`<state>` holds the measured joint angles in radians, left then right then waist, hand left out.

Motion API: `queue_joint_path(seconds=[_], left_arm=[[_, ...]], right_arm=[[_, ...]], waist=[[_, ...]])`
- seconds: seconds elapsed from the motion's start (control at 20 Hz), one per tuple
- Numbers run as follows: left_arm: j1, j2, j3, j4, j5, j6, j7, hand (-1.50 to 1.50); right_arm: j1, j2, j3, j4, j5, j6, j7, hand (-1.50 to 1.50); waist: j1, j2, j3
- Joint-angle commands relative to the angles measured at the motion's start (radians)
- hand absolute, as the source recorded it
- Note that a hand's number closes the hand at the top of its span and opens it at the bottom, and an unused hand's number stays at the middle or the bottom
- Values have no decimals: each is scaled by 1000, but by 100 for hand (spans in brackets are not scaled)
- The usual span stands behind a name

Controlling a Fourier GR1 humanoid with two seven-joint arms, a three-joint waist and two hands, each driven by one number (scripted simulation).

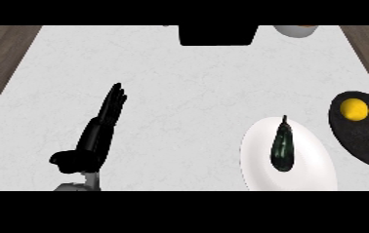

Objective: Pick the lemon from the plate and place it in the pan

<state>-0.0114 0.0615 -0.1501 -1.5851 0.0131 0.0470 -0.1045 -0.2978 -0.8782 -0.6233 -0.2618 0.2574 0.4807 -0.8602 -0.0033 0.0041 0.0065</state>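
1. The counter [187, 81] is a pale, faintly veined slab like light marble, smooth and matte, with strips of brown wood grain showing past its left and right edges.
2. The plate [317, 173] is plain white and glossy, a tall oval from this angle, lying at the lower right of the counter and cut by the view's lower edge.
3. On the plate lies an eggplant [282, 149], dark green-black and shiny, long and plump, its thin stem pointing away from the robot.
4. The pan [346, 134] is black and matte, round with a low rim, just right of the plate and partly out of the view at the right edge.
5. The lemon [353, 108] is a smooth, bright yellow ball sitting inside the pan near its far side, with no hand on it (it is not on the plate).
6. The left hand [101, 129] is glossy black on a grey forearm, at the lower left; its fingers are straight and close together, pointing away from the robot, the thumb jutting out to the left. It holds nothing and touches no object; whether it rests on the counter I cannot tell.
7. At the far edge sits a black boxy shape [216, 34], and to its right a pale rounded thing [294, 30], possibly a bowl, mostly cut off.
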Motion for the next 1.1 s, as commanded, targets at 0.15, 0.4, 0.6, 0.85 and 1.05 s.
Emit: queue_joint_path(seconds=[0.15,0.4,0.6,0.85,1.05], left_arm=[[-2,-6,-19,-45,-11,8,38,0],[26,10,4,-15,10,-18,-9,0],[36,21,8,-39,13,-28,-10,0],[28,13,3,-23,7,-25,-5,0],[-36,6,20,25,19,-33,-2,0]], right_arm=[[115,20,25,-37,-18,177,-241,-150],[142,-1,53,-65,-26,176,-238,-150],[172,-19,53,-63,-49,159,-245,-150],[191,22,85,-82,-50,97,-265,-150],[193,12,87,-76,-61,46,-284,-150]], waist=[[-1,-5,0],[4,-3,-1],[9,-4,0],[9,-3,-1],[5,0,0]])
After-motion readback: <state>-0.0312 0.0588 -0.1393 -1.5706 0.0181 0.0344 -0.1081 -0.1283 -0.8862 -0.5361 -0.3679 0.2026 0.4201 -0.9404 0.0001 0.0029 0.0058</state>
